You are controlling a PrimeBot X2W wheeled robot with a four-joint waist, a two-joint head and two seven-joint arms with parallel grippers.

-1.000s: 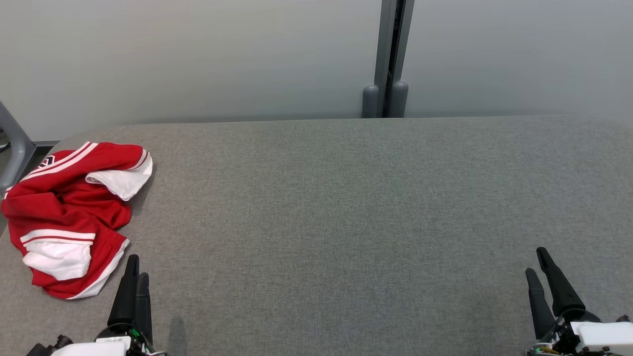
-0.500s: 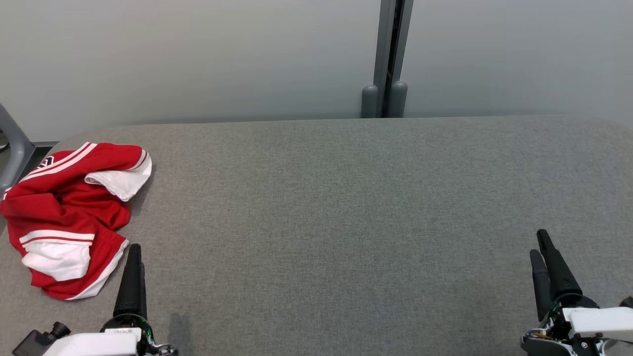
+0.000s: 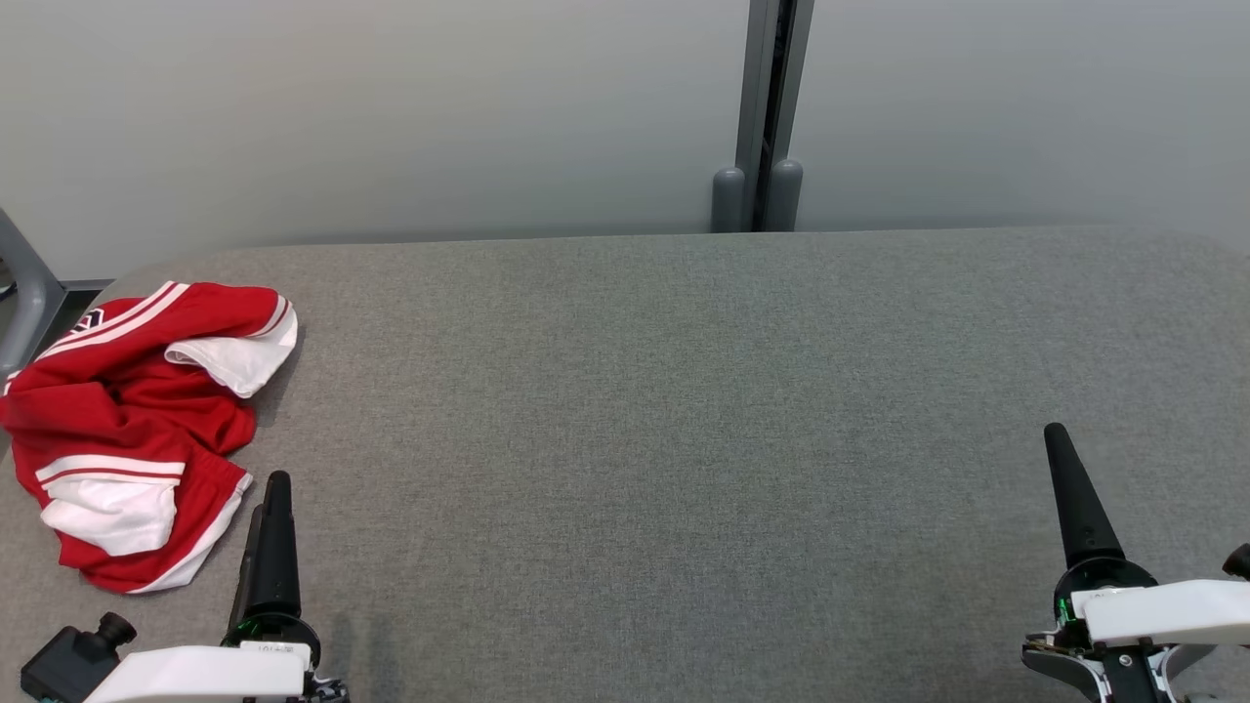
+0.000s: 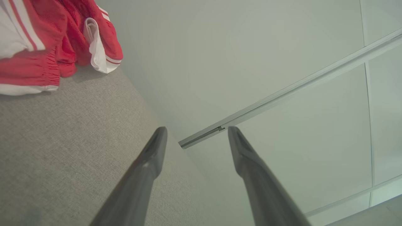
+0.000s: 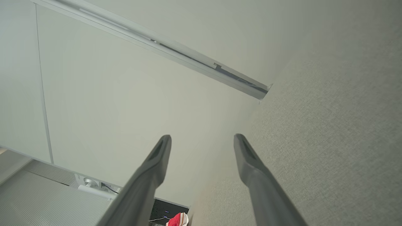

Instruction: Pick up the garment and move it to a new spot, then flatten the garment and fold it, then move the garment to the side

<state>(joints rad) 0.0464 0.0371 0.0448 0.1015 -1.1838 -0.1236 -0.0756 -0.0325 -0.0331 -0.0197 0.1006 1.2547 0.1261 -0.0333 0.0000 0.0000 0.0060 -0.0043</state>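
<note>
Crumpled red-and-white fabric garment point(image 3: 137, 430) heaped at 9 o'clock on grey cloth-covered table point(image 3: 684, 391), untouched. Spread and empty: left gripper point(image 4: 197, 131) just beside it, right gripper point(image 5: 202, 138) at 4 o'clock. Likely light, limp, slumping; best pinched at a raised fold.

Nothing legible anywhere: just a small dark emblem point(image 3: 93, 318) on the striped band of the red garment point(image 3: 127, 410) at the far left of the tabletop point(image 3: 684, 391), too small to read, and a tiny unreadable label point(image 3: 260, 646) behind the left gripper point(image 3: 268, 496).
</note>
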